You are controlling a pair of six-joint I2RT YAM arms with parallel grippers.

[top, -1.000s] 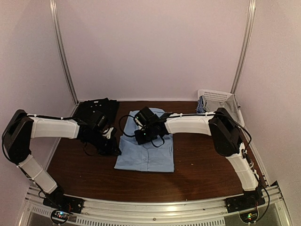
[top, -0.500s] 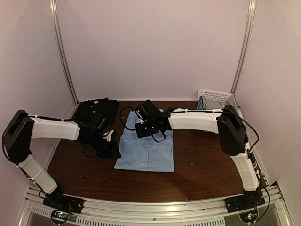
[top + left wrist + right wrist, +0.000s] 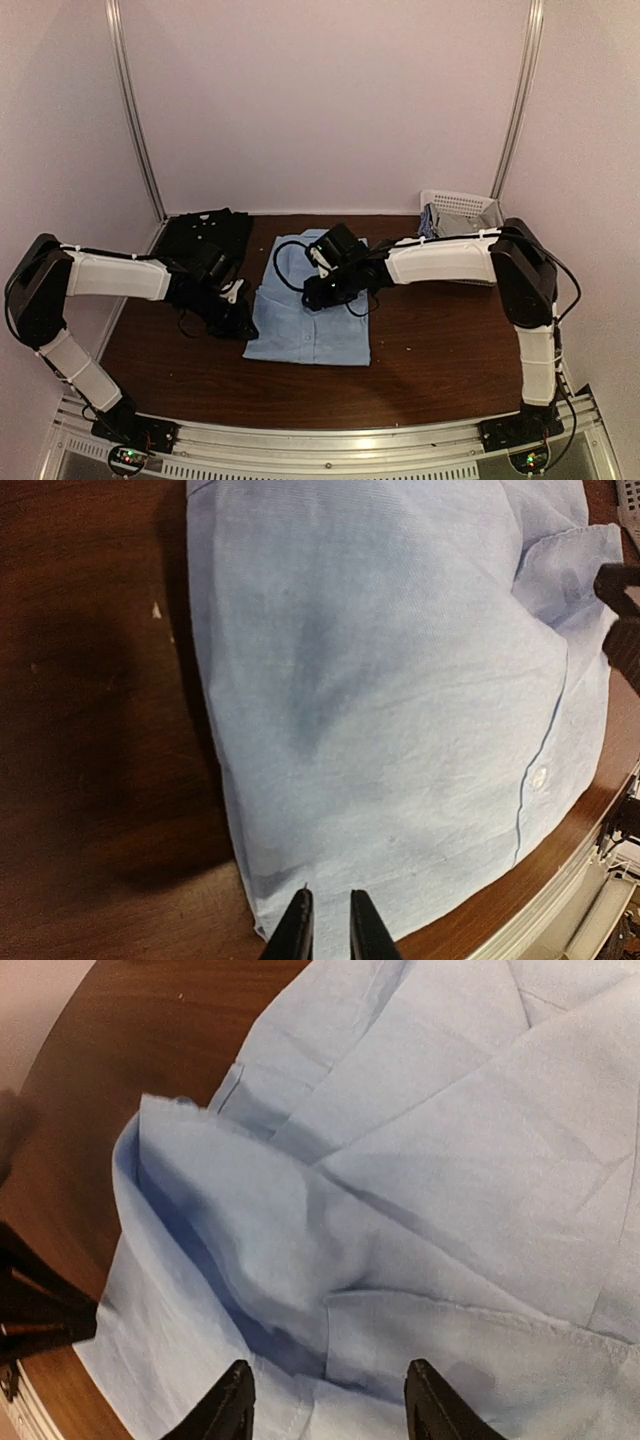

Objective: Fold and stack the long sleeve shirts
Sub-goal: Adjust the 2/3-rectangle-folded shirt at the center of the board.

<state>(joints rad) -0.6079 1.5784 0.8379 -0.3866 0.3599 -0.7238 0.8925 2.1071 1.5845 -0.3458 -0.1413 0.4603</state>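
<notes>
We are hovering the right gripper (image 3: pixel 325 1400), jaws spread, over the light blue shirt (image 3: pixel 310 315) lying folded mid-table, left gripper (image 3: pixel 328 925) sitting at its left edge, fingers nearly together, pinch unclear, black shirt (image 3: pixel 205 235) lying far left

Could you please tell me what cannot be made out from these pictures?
- Left wrist view: whether the left end effector pinches the hem of the folded light blue cloth shirt; the bottom edge cuts off its fingers.
- Top view: the near part of the black collared cloth shirt, behind the left arm.
- Top view: the crumpled cloth in the white plastic lattice basket, too small to identify.
</notes>
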